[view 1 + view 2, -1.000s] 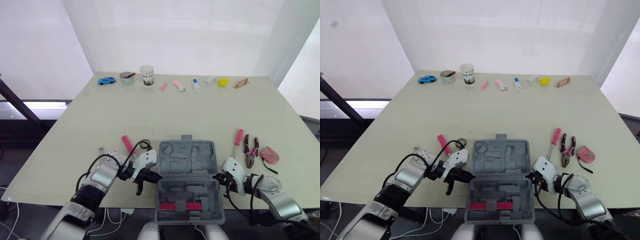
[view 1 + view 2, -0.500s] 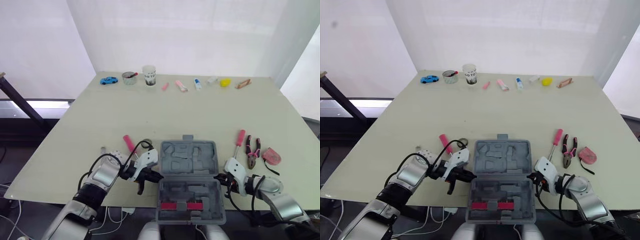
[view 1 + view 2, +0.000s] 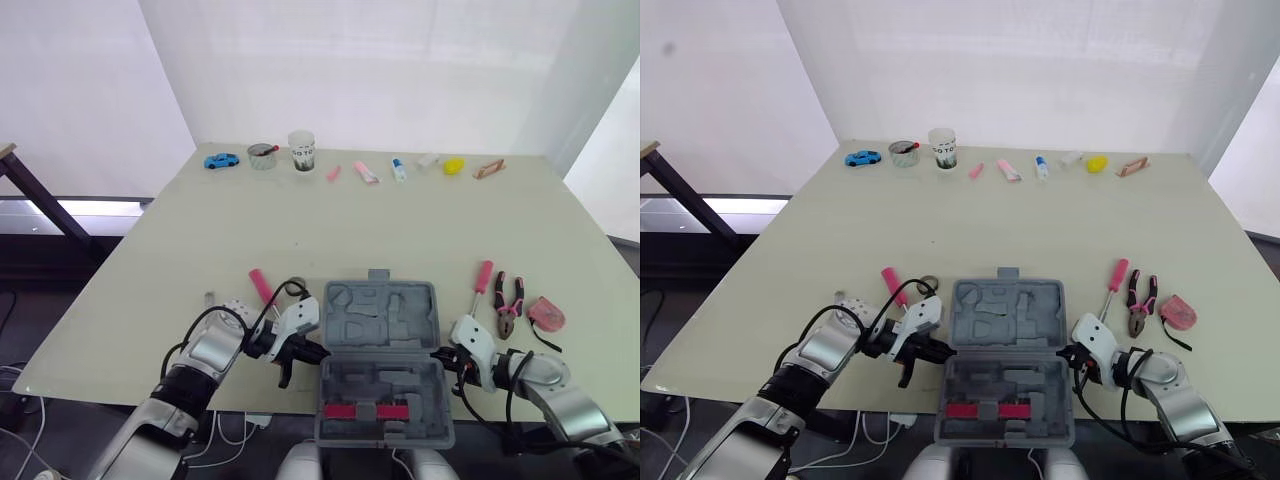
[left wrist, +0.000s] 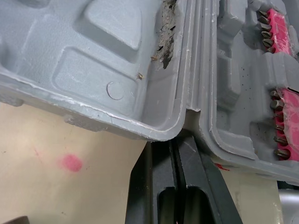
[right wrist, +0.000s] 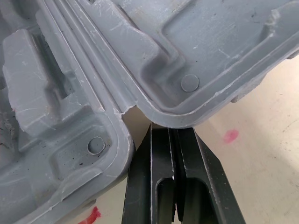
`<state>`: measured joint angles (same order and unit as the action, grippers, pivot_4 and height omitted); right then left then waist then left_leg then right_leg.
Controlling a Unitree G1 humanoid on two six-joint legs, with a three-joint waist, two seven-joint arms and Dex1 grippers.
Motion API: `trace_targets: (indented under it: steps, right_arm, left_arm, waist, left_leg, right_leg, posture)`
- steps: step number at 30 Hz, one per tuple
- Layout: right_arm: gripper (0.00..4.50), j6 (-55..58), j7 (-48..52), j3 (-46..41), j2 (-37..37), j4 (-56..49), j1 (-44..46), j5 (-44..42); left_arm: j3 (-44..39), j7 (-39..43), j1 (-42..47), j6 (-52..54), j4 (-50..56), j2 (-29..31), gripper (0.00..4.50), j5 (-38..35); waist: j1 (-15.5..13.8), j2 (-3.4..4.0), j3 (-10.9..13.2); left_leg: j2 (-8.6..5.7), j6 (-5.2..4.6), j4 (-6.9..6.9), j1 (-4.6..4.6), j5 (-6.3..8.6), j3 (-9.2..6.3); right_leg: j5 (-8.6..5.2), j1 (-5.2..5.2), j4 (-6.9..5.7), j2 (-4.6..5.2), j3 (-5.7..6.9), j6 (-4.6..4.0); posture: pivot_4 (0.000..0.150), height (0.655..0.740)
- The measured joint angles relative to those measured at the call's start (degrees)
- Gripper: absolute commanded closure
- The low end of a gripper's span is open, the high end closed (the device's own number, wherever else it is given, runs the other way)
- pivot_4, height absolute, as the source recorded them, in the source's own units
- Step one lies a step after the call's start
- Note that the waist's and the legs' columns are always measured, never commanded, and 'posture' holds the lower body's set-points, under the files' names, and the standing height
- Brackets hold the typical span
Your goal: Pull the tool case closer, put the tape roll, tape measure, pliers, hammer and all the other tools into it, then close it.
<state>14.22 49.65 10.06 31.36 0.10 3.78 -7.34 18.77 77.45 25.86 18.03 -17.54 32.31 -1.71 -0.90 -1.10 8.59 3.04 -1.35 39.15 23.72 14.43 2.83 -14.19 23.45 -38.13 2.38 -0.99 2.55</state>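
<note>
Where the tool case lies: the grey tool case (image 3: 380,330) is open flat at the middle of the near edge of the table (image 3: 400,230), and its near half pokes out past that edge.
Inside the case: shaped hollows in both halves, and a pink strip of bits (image 3: 368,411) in the near half.
Left arm: the left gripper (image 3: 308,352) is low on the table at the left side of the case. Its two black fingers (image 4: 161,158) are pressed together and hold nothing. The tips touch the notch where the two halves join.
Right arm: the right gripper (image 3: 441,356) is at the right side of the case. Its fingers (image 5: 159,154) are pressed together too and hold nothing. The tips touch the notch at the join on that side.
Right of the case: a pink screwdriver (image 3: 479,283) lies near the lid. The pliers (image 3: 507,305) are just beside it. The pink tape measure (image 3: 547,313) is next, closest to the right edge.
Left of the case: a pink stick (image 3: 260,285) and a small ring (image 3: 293,287) lie near the lid's far left corner.
Far edge: a blue toy car (image 3: 220,160), a metal tin (image 3: 262,156), a paper cup (image 3: 301,151) and a yellow thing (image 3: 455,165) sit in a row with other small bits.
</note>
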Motion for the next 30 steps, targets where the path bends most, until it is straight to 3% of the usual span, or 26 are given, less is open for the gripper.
trace_targets:
  steps: [30]
  right_arm:
    - [4.46, 1.7, 0.1, 0.0, 0.0, -0.9, -0.1, -0.7]
  left_arm:
    - [0.0, 0.5, 1.0, -2.1, -2.2, -0.1, 4.50, 0.3]
  waist:
    - [0.1, 0.00, 0.0]
  left_leg:
    - [0.04, 0.00, -0.01, 0.01, 0.00, -0.03]
  right_leg:
    - [-0.01, 0.01, 0.01, -0.04, 0.02, -0.01]
  posture:
    - [0.150, 0.7400]
